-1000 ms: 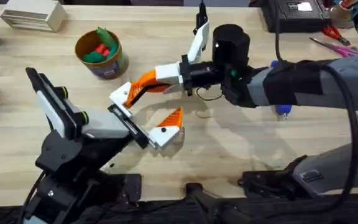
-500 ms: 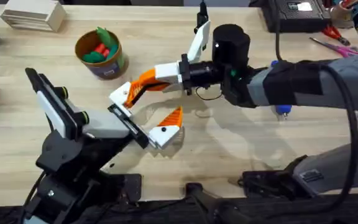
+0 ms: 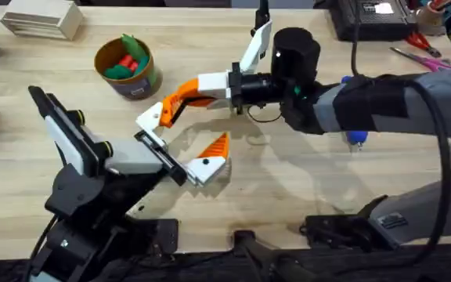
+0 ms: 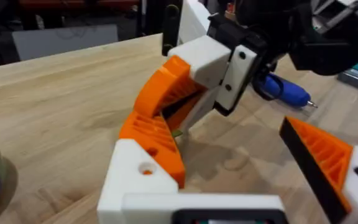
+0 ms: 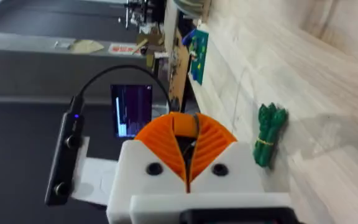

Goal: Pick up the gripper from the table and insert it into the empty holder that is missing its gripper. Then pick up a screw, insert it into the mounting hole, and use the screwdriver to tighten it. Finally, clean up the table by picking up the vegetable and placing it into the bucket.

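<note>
At four o'clock from the round yellow-gold bucket (image 3: pixel 143 82), the right gripper (image 3: pixel 175 103), pads pinched on the small orange wedge-block gripper (image 4: pixel 151 134), should push it squarely down the spread left gripper's (image 3: pixel 184 133) white wedge-shaped holder (image 4: pixel 135 183) until the holes align.

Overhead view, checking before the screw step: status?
Left gripper open. Right gripper shut, tips at the gripper on the holder. Screwdriver lies beyond.
</note>
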### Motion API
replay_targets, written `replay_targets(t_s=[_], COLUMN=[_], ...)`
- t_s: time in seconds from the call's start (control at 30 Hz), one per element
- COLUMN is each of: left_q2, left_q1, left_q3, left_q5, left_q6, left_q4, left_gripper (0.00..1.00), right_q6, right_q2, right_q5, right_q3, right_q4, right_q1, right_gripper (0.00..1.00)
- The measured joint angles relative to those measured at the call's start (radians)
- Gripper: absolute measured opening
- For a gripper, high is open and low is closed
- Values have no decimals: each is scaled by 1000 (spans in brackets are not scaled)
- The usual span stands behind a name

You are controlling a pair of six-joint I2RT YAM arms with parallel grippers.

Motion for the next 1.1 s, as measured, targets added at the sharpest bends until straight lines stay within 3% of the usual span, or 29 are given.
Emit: replay_targets(t_s=[0.37, 0.7, 1.1], left_q2=[0, 0, 0], left_q1=[12, 12, 12], left_q3=[0, -4, -6], left_q5=[-114, -137, -139], left_q6=[-12, -28, -35], left_q4=[-7, 3, 9], left_gripper=[987, 988, 988], right_q6=[29, 25, -2], right_q2=[0, 0, 0], right_q5=[261, 327, 319], right_q3=[0, 0, 0], right_q4=[15, 4, 2], right_q1=[124, 155, 159], right_gripper=[15, 14, 14])
